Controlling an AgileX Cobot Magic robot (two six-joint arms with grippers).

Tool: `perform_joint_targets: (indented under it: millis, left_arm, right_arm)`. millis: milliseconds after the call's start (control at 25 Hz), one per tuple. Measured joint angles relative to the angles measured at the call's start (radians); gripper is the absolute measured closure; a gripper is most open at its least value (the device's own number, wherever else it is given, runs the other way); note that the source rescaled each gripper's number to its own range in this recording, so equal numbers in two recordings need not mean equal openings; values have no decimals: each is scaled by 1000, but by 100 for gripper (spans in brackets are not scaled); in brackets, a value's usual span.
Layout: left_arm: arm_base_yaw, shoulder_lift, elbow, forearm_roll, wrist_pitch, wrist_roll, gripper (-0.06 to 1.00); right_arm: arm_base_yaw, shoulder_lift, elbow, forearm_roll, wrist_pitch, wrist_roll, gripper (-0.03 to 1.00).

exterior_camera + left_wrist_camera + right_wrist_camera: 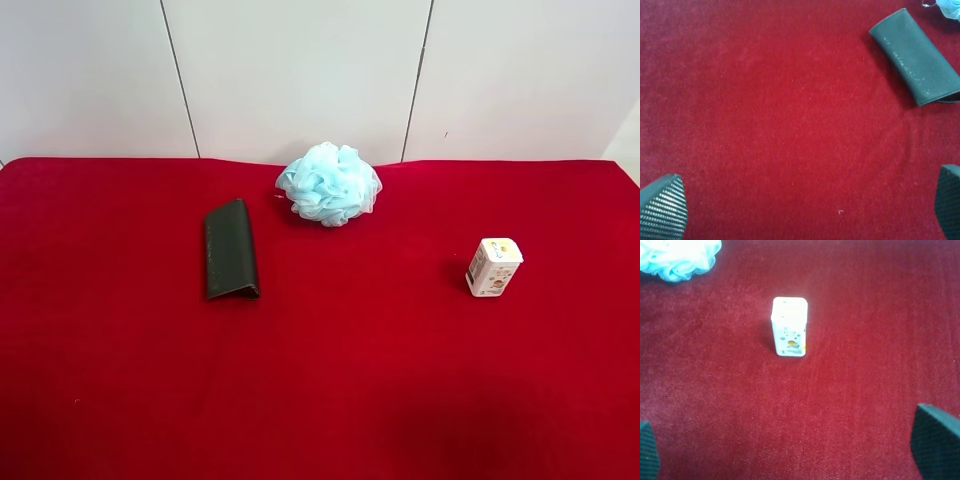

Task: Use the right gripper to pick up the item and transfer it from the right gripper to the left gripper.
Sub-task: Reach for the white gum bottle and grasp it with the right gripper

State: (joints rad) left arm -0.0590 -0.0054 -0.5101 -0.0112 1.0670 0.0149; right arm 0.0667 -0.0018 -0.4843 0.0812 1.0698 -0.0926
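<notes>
Item (493, 267) stands upright on the red cloth (320, 400), long axis vertical, printed face toward the wide-spread, empty right gripper (792, 447). Left gripper (805, 205), likewise wide and empty, shows only in its wrist view, along with the wallet (915, 55).

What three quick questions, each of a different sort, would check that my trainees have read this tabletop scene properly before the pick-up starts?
1. True or false: the carton stands upright on the cloth.
2. Fill in: the pale blue ____ sits farther back than the wallet.
3. What do the left gripper and right gripper hold? A carton, B wallet, C nothing.

Key: 1 true. 2 pouf. 3 C; both are open and bare.
</notes>
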Motion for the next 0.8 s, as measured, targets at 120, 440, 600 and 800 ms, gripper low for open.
perform_joint_targets:
  millis: [120,440,600,800]
  left_arm:
    - [0,0,0,0,0,0,-6]
    - [0,0,0,0,0,0,-6]
    - [0,0,0,0,0,0,-6]
    - [0,0,0,0,0,0,-6]
  right_arm:
    - [0,0,0,0,0,0,-3]
    - [0,0,0,0,0,0,-3]
    - [0,0,0,0,0,0,-3]
    - [0,0,0,0,0,0,-3]
